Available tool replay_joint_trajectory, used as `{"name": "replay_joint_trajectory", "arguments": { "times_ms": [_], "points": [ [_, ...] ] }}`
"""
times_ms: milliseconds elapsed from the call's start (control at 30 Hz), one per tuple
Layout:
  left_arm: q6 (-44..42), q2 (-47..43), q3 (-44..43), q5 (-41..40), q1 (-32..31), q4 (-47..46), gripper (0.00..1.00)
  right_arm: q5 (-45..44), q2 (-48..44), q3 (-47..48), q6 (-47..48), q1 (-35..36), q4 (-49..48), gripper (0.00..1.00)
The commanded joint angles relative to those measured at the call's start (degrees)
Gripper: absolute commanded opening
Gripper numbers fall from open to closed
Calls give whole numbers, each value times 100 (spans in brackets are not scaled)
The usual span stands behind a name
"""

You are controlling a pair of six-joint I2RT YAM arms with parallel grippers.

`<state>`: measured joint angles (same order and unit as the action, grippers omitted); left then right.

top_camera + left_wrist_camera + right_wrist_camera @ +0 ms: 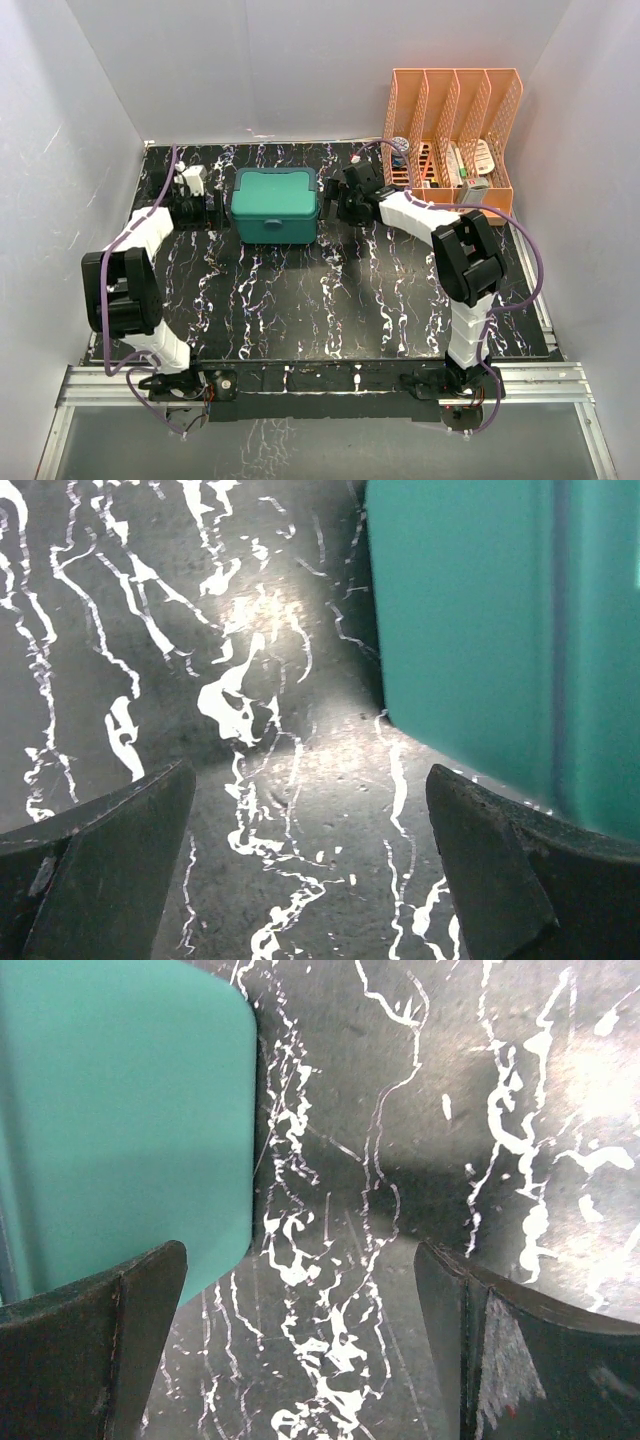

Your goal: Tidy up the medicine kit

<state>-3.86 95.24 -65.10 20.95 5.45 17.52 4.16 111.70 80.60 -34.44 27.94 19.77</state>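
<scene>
Left gripper (205, 207) and right gripper (335, 200) both stand with fingers spread wide, with nothing between them but bare table (330, 300). I read each as low over the surface, one at either end of the medicine kit (275, 203). The kit sits shut near the far middle of the table, apart from the orange file rack (455, 120) at the far right.

Findings, gravest first.

1. Kit displaced. Each wrist view shows the teal end wall off to one side of the open span, partly behind one finger and not centred. If I advance either arm on this line, I judge a fingertip would butt the wall rather than straddle anything. The box looks light and the marbled top smooth, so it would likely slide or swing. Whether any finger touches the wall I cannot tell.

2. Uneven squeeze. Should the two arms press inward at different times, I expect the kit to skid toward the slower side.

3. Access. The lid (272, 185) is closed and the small latch (272, 224) faces the arm bases, while both grippers address the ends. A misjudged reach round to it could tip the box.

4. Cable. The purple cable (535, 260) on the right arm loops near the rack, and a wide swing might snag it.
</scene>
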Motion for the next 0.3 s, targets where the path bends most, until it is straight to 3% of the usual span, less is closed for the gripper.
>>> {"name": "replay_joint_trajectory", "arguments": {
  "times_ms": [0, 267],
  "points": [
    [-183, -364, 619, -296, 70, -1051, 99, -408, -150, 91, 466, -61, -338, 98],
    [-235, -138, 1056, -942, 75, -1832, 99, -918, -141, -193, 500, -118, -561, 98]
  ]
}}
